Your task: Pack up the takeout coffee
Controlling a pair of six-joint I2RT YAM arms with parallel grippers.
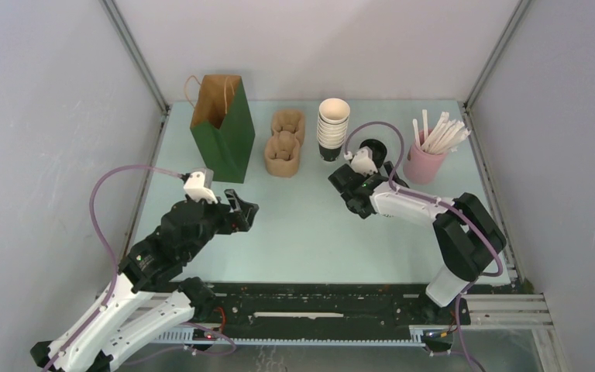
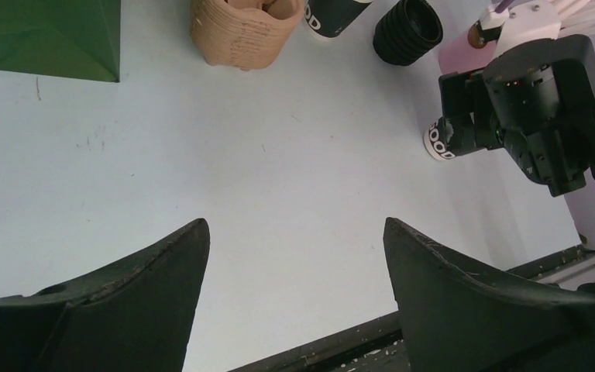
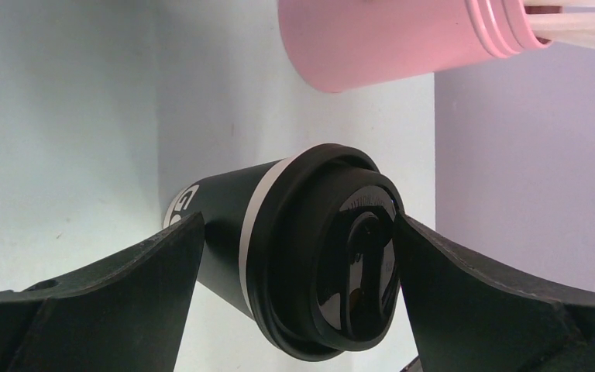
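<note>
Pale table (image 3: 62, 116); takeout coffee (image 3: 310, 256) upright between end-effector fingers (image 3: 480, 302)

Green bag (image 1: 225, 128), cardboard carriers (image 1: 284, 142), stacked cups (image 1: 333, 128), pink cup (image 1: 424, 159) (holding straws).

takeout coffee (image 3: 310, 256) | dark cup, black lid on | between right pincer (image 3: 294, 287) fingers
</note>
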